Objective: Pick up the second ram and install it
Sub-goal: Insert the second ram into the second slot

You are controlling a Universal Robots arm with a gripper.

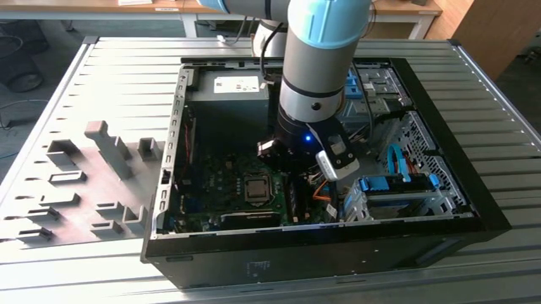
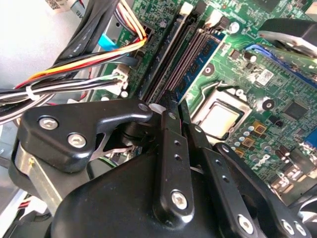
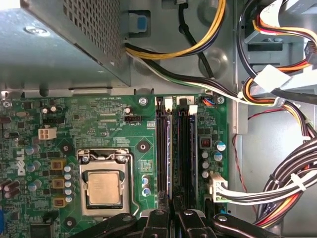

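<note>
A: What is hard to make out here?

B: In the exterior view, the silver and light-blue robot arm (image 1: pixel 317 69) covers the middle of the open black computer case (image 1: pixel 439 190), so the black two-finger gripper (image 1: pixel 292 166) is mostly lost against the dark interior. In both wrist views the gripper's own black linkages fill the foreground and cut off the near end of the memory slots.

A: And the second ram?

B: It is a long, thin, dark memory stick (image 3: pixel 174 148), seen edge-on, standing upright in the black slots just beside the square silver processor (image 3: pixel 103 188) on the green motherboard (image 3: pixel 99 124). In the second wrist view the same stick (image 2: pixel 173 74) runs away from the fingertips (image 2: pixel 171 116).

A: Are the fingers closed?

B: They sit drawn together around the stick's near end, clamped on it. Whether it is fully seated, I cannot tell.

A: The surroundings?

B: The case lies on a ribbed grey metal table (image 1: pixel 127 69). A grey slotted holder block (image 1: pixel 93 183) rests at the exterior view's left. Wooden desks stand behind.
</note>
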